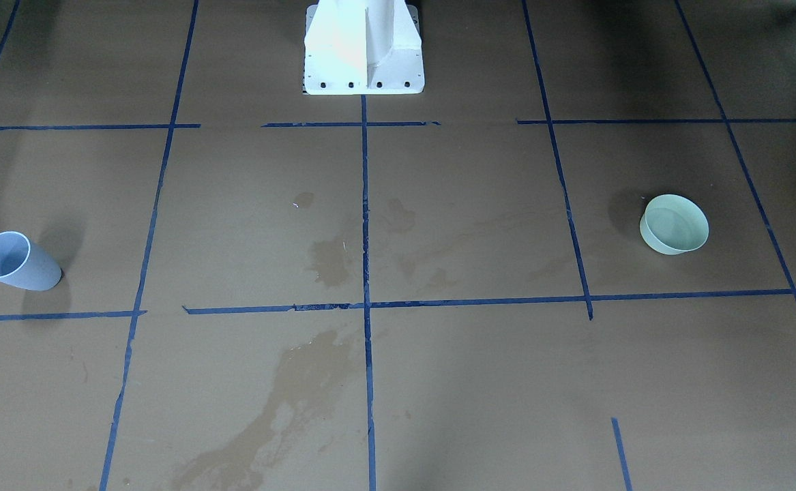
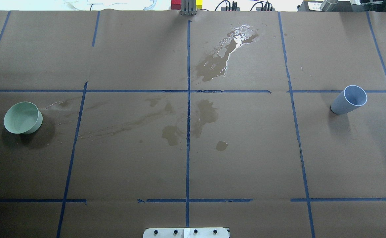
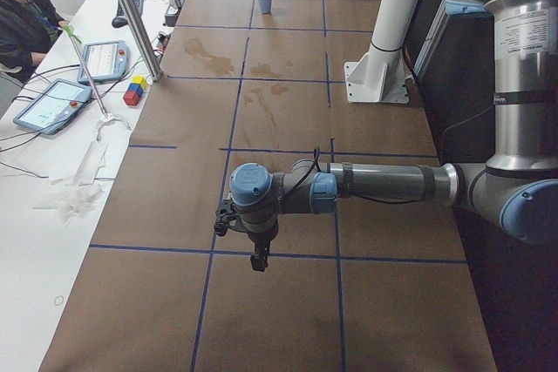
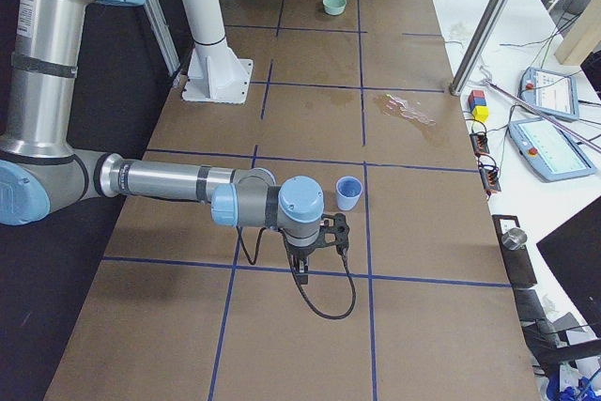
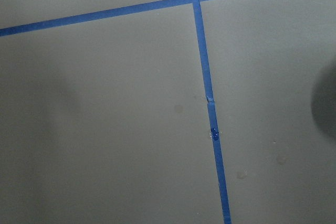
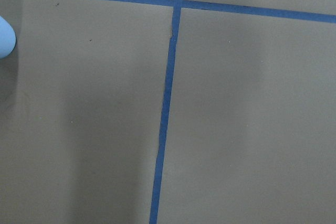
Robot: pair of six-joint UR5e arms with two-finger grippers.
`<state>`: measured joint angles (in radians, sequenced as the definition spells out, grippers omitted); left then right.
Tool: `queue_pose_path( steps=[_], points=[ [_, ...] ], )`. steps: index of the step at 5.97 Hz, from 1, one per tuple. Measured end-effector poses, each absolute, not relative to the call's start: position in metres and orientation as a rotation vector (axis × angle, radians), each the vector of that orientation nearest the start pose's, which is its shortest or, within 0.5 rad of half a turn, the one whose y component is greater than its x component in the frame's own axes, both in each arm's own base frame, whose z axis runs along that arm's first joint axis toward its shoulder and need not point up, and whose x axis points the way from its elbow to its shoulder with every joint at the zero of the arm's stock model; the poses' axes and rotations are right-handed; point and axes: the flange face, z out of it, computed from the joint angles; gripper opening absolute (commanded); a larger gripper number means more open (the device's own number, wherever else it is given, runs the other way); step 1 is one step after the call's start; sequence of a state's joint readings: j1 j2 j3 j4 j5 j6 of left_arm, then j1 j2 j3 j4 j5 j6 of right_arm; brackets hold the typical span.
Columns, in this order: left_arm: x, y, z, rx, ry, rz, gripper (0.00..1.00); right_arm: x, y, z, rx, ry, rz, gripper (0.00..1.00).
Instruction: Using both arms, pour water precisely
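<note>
A pale blue cup (image 1: 12,262) stands upright on the brown board on my right side; it also shows in the overhead view (image 2: 350,99) and at the right wrist view's left edge (image 6: 5,38). A pale green bowl (image 1: 674,224) stands on my left side (image 2: 22,117). I cannot tell whether either holds water. My left arm (image 3: 384,185) and right arm (image 4: 178,180) reach out high over the board. The left gripper (image 3: 259,259) and right gripper (image 4: 300,274) point down, apart from both vessels. I cannot tell whether they are open or shut.
A wet glinting puddle (image 2: 235,39) lies at the far middle of the board, with darker stains (image 2: 206,114) around the centre. The white pedestal (image 1: 363,54) stands at the robot's edge. A metal post (image 3: 131,15), tablets and an operator (image 3: 26,6) are at the far side.
</note>
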<state>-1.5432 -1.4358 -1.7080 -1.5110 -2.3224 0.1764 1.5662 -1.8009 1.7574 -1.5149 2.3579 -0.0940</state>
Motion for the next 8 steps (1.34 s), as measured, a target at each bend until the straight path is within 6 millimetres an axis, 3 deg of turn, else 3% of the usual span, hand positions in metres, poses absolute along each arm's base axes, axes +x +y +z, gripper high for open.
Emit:
queue_pose_path(
  steps=[2,3,4,6,7,8],
  points=[
    [-0.052,-0.434,0.658,0.017,0.752,0.183,1.00,0.061,-0.397,0.660,0.071,-0.786,-0.107,1.00],
    [-0.051,-0.445,0.646,0.065,0.747,0.202,1.00,0.061,-0.400,0.656,0.084,-0.786,-0.113,1.00],
    [-0.050,-0.468,0.628,0.148,0.738,0.232,1.00,0.060,-0.404,0.651,0.096,-0.785,-0.118,1.00],
    [-0.045,-0.498,0.618,0.228,0.739,0.270,1.00,0.060,-0.407,0.648,0.106,-0.784,-0.124,1.00],
    [-0.027,-0.505,0.611,0.227,0.756,0.262,1.00,0.060,-0.407,0.647,0.106,-0.784,-0.123,1.00],
    [0.006,-0.507,0.607,0.209,0.788,0.211,1.00,0.060,-0.407,0.647,0.106,-0.784,-0.123,1.00]
  ],
)
